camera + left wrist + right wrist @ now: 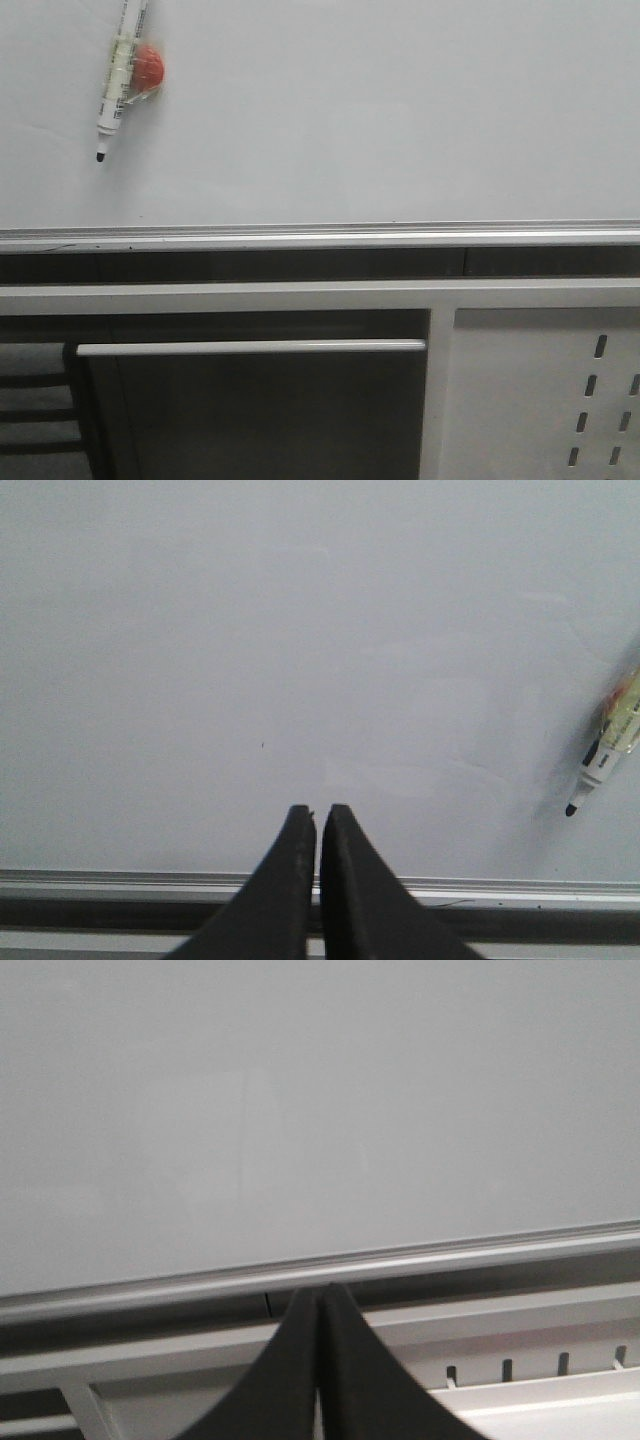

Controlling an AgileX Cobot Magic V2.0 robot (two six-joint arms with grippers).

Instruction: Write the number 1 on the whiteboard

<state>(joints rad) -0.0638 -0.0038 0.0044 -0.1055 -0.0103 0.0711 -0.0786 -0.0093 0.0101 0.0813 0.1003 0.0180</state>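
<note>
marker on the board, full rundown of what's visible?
The marker has a white barrel with dark print, a pale yellowish-green band, and an uncapped black tip pointing down and slightly left. It sits flat against the upper left of the whiteboard, steeply tilted, with its top cut off by the frame. An orange-red round piece is strapped to its side. Neither tool touches it, and no stroke is written.
</note>
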